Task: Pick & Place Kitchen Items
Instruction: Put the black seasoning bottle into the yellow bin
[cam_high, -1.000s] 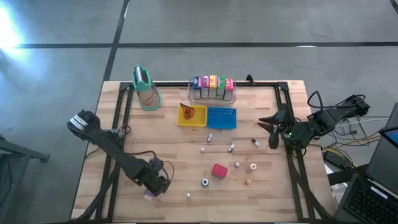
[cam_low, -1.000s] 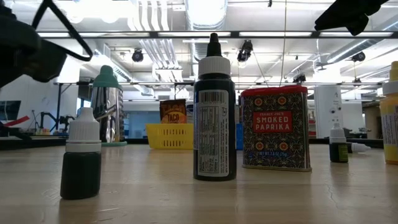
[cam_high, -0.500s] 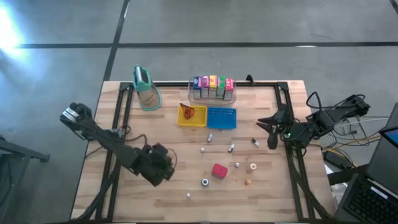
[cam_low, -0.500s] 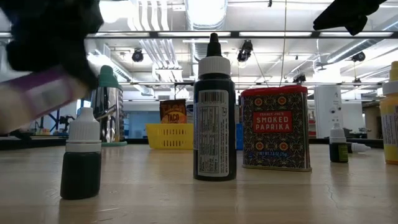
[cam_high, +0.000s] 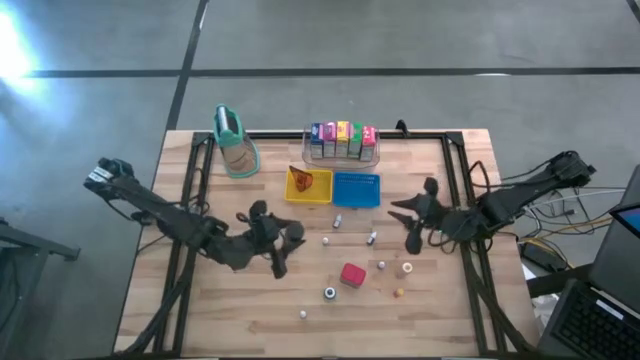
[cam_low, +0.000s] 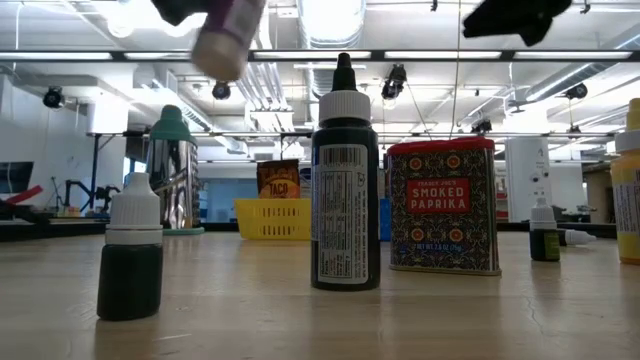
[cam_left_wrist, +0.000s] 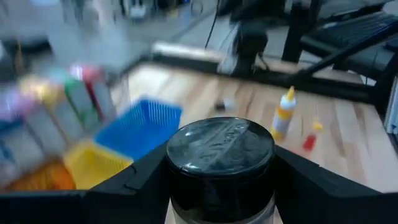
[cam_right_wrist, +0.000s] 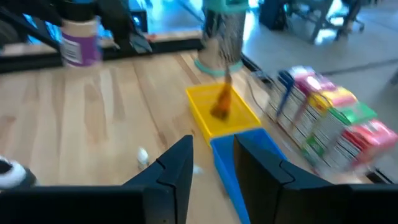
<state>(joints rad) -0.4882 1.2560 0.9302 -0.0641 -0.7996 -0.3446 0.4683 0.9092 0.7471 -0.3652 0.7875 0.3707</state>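
Left gripper (cam_high: 272, 243), clamped on a black-capped jar (cam_left_wrist: 220, 163), sits lower left of the yellow tray (cam_high: 296, 195); right gripper (cam_high: 412, 215) is part-open, empty.

Red paprika tin (cam_low: 444, 206), yellow tray (cam_high: 308, 186), blue tray (cam_high: 357, 190), purple-labelled jar (cam_low: 229, 38).
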